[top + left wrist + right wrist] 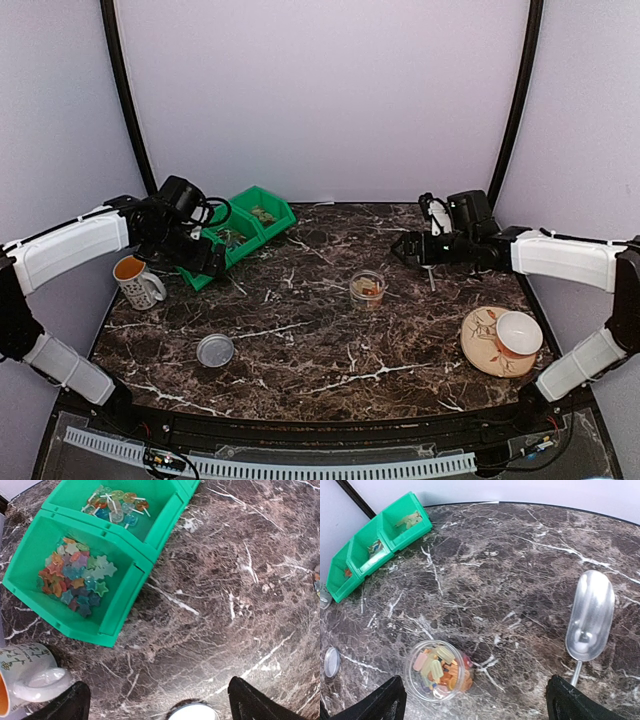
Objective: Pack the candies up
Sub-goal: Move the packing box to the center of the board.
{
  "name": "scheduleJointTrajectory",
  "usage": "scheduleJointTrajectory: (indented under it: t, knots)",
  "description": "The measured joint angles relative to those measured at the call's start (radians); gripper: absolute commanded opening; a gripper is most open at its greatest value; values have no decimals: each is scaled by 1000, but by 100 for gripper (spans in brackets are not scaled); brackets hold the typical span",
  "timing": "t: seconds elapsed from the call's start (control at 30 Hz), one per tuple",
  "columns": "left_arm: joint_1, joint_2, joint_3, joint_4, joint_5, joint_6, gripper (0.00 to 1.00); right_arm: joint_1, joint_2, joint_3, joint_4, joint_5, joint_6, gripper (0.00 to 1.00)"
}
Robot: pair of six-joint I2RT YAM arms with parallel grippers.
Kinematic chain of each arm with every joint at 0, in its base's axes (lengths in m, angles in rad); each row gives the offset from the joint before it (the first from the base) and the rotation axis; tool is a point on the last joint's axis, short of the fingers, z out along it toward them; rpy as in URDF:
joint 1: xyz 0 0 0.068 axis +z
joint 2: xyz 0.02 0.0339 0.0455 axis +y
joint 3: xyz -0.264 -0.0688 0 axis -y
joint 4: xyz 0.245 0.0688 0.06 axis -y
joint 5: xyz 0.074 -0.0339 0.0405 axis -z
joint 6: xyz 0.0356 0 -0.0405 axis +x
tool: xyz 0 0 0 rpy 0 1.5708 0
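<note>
While left gripper (162, 702) and right gripper (477, 700) gape empty, scoop (590, 617) loose toward the tabletop's (300, 340) right edge, the candies' (440, 672) jar (408, 672) likely wants its lid (215, 350).

The left arm (70, 245) comes in from the left edge of the overhead view, its white forearm sloping up toward the centre. The left end effector (207, 258) points down and right in the upper left, its fingers (70, 702) wide apart and holding nothing. The right arm (560, 257) stretches in nearly level from the right edge. The right end effector (405, 248) faces left, likewise spread wide with nothing gripped.
</note>
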Motion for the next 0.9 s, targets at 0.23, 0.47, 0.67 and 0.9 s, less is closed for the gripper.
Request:
scheduleJointTrajectory:
  t: [0.23,0.47,0.67,0.9]
  knots:
    - [-82,-119,-179,62,48,-90,99,16,137,31,97,-95,65,100]
    - [-97,-189,-310,93,69,-153,99,18,323,89,146,-179,100,98]
    - [-97,-222,-331,107,69,-178,99,29,447,161,187,-289,109,95]
    - [-97,-223,-352,124,65,-193,99,95,466,162,192,-411,82,88]
